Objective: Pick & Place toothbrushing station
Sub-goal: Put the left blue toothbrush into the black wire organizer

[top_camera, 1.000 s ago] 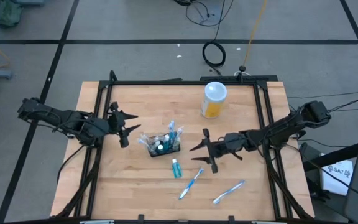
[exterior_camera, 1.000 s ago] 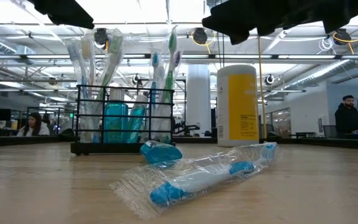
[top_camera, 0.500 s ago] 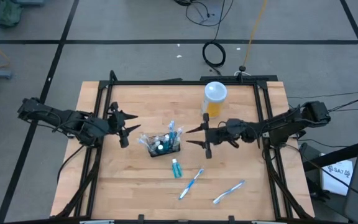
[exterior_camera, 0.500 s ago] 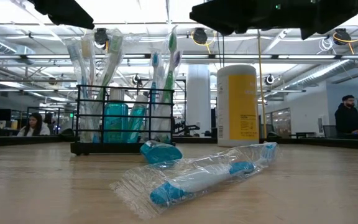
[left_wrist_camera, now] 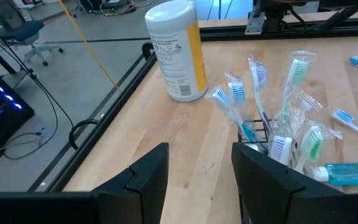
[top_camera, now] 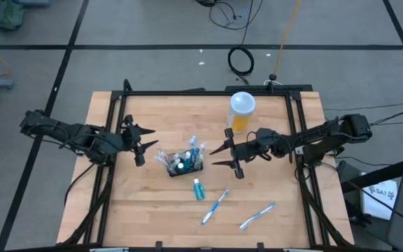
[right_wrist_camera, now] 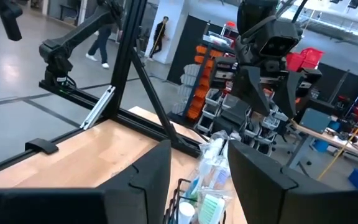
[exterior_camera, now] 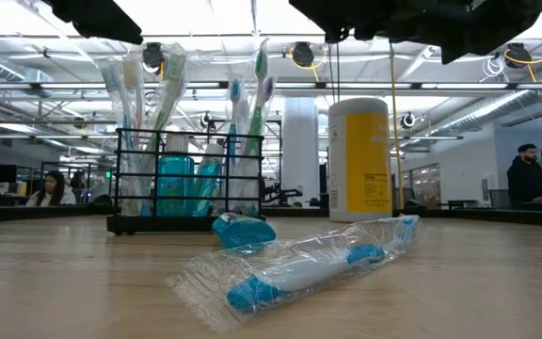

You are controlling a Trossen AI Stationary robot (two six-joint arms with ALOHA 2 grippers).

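Basket [top_camera: 185,164], black wire mesh, sits just left of centre in the high view on the wooden table [top_camera: 152,210]. Upright in it: several wrapped toothbrushes [exterior_camera: 145,80] with blue, green and white heads, plus teal tubes [exterior_camera: 176,182] with white caps.

Loose on the table, lower centre of the high view: one teal tube [top_camera: 198,189] lying just below the basket; one wrapped toothbrush [top_camera: 215,206] to its right; a second toothbrush [top_camera: 258,215] farther right, well apart from the basket.

White-and-yellow canister [top_camera: 241,112] stands upright above and right of the basket, lid on; contents not visible.

Left gripper [top_camera: 140,142] hangs just left of the basket, jaws apart, holding nothing.

Right gripper [top_camera: 222,155] hangs right of the basket, below the canister, jaws apart, empty.
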